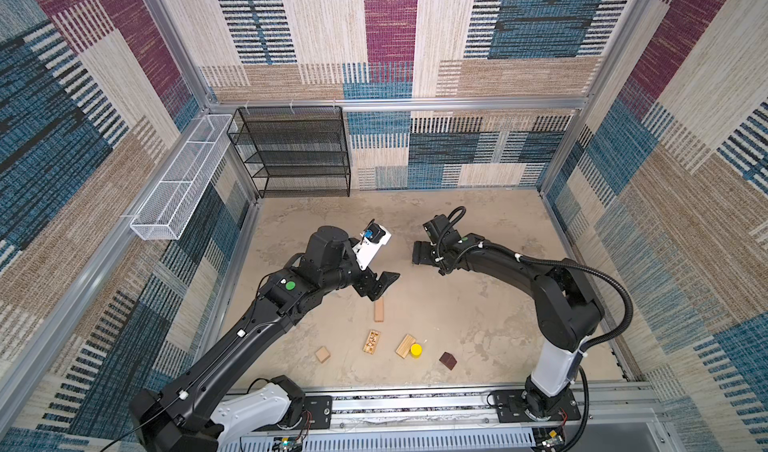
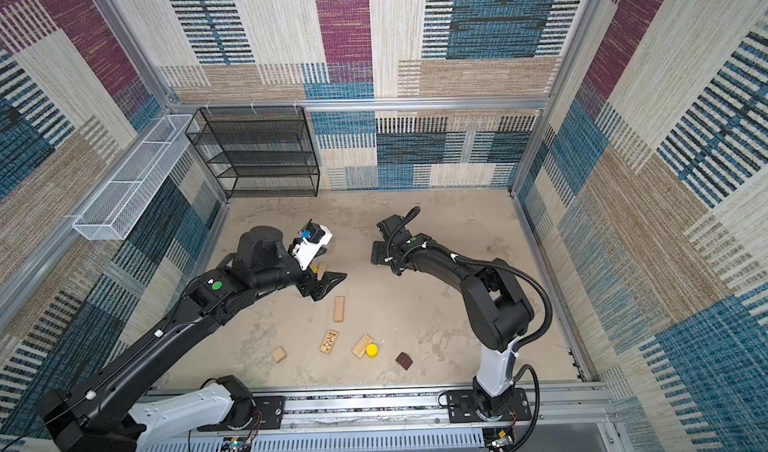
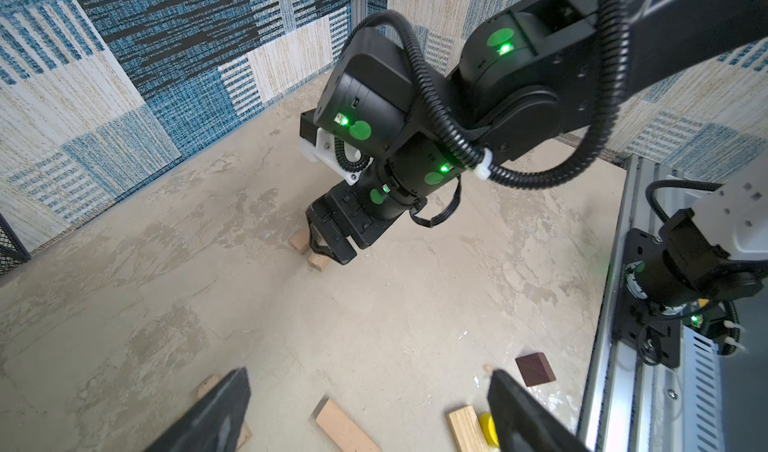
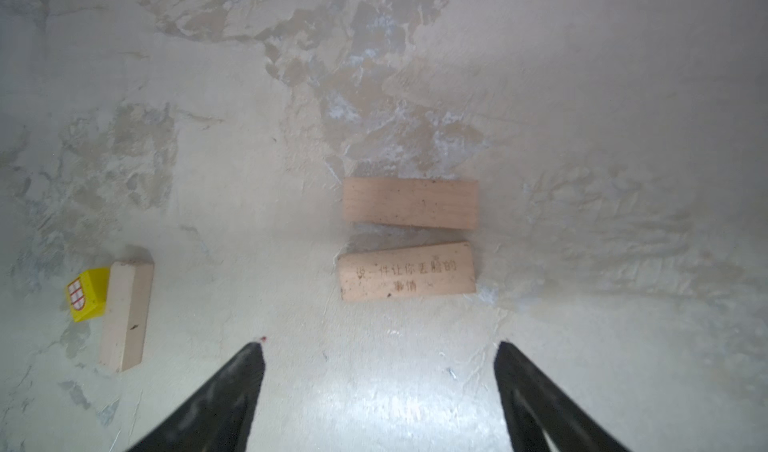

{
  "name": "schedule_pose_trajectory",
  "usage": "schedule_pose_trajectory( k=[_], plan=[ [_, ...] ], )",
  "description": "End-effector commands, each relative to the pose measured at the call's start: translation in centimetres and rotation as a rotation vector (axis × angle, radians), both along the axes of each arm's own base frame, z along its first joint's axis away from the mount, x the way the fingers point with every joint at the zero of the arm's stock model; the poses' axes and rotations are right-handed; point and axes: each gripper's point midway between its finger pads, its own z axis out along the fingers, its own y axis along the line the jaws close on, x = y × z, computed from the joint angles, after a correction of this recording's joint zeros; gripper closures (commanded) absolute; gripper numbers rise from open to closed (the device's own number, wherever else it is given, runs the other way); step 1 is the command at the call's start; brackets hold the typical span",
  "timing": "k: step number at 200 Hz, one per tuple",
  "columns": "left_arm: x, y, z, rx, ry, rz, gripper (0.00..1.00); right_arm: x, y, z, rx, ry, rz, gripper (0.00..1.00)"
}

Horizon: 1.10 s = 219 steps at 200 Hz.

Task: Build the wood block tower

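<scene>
Near the middle of the counter (image 1: 490,312), two pale planks lie flat and parallel with a narrow gap between them: a plain plank (image 4: 410,203) and a lettered plank (image 4: 407,272). The right gripper (image 4: 380,387) hangs close over them, pointing down, its jaws spread wide with nothing between them. Off to one side, a yellow patterned cube (image 4: 85,294) touches an edge-standing plank (image 4: 126,316). In a top view both show just behind the left gripper (image 2: 332,286), which is also wide open and holds nothing. Toward the counter's front edge, by the arm bases, lie the other blocks: a bare plank (image 1: 378,309), a patterned plank (image 1: 371,341), a tan cube (image 1: 322,354), a striped plank (image 1: 405,346) touching a yellow cylinder (image 1: 416,349), and a dark brown block (image 1: 448,360). Every one of these rests on the counter itself.
</scene>
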Motion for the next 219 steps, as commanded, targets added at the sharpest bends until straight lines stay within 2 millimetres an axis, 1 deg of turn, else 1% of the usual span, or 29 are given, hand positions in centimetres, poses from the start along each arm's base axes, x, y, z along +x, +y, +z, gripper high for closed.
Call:
schedule_pose_trajectory(
  k=[1, 15, 41, 45, 57, 59, 63, 80, 85, 92, 95, 99, 105, 179, 201, 219],
  plan=[
    [0.5, 0.0, 0.8, -0.026, -0.02, 0.024, 0.06, -0.7, 0.6, 0.5, 0.041, -0.023, 0.039, 0.26],
    [0.7, 0.1, 0.7, -0.026, -0.016, 0.034, 0.06, -1.2, 0.7, -0.1, 0.056, -0.028, 0.052, 0.46],
    [0.9, 0.2, 0.6, -0.023, -0.013, 0.048, 0.07, -1.5, 1.3, -1.1, 0.089, -0.026, 0.066, 0.71],
    [1.0, 0.2, 0.4, -0.02, -0.009, 0.05, 0.07, -1.4, 1.4, -1.2, 0.09, -0.026, 0.065, 0.73],
    [1.0, 0.2, 0.5, -0.022, -0.01, 0.052, 0.07, -1.3, 1.6, -1.8, 0.087, -0.017, 0.064, 0.75],
    [1.0, 0.2, 0.5, -0.021, -0.01, 0.051, 0.07, -1.2, 1.6, -1.9, 0.087, -0.017, 0.063, 0.78],
    [1.0, 0.2, 0.5, -0.021, -0.01, 0.053, 0.07, -1.1, 1.7, -2.1, 0.087, -0.015, 0.063, 0.79],
    [1.1, 0.3, 0.5, -0.019, -0.012, 0.057, 0.07, -0.9, 1.8, -3.0, 0.078, -0.003, 0.056, 0.83],
    [1.1, 0.4, 0.5, -0.017, -0.013, 0.06, 0.07, -0.7, 1.9, -3.2, 0.077, -0.001, 0.056, 0.87],
    [1.1, 0.4, 0.5, -0.017, -0.015, 0.059, 0.07, -0.6, 1.9, -3.5, 0.075, 0.002, 0.052, 0.89],
    [1.1, 0.4, 0.4, -0.016, -0.014, 0.058, 0.07, -0.5, 1.9, -3.7, 0.074, 0.004, 0.052, 0.92],
    [1.1, 0.4, 0.4, -0.016, -0.013, 0.058, 0.07, -0.5, 2.1, -3.8, 0.075, 0.006, 0.053, 0.94],
    [1.1, 0.4, 0.5, -0.017, -0.016, 0.058, 0.07, -0.4, 2.1, -4.1, 0.073, 0.011, 0.051, 1.0],
    [1.1, 0.5, 0.7, -0.021, -0.02, 0.06, 0.07, 0.2, 1.5, -6.3, 0.013, 0.035, 0.022, 1.0],
    [1.1, 0.5, 0.7, -0.022, -0.02, 0.06, 0.07, 0.2, 1.5, -6.8, 0.01, 0.041, 0.019, 1.0],
    [1.1, 0.5, 0.7, -0.021, -0.021, 0.06, 0.07, 0.3, 1.4, -6.9, 0.005, 0.036, 0.012, 1.0]
  ],
)
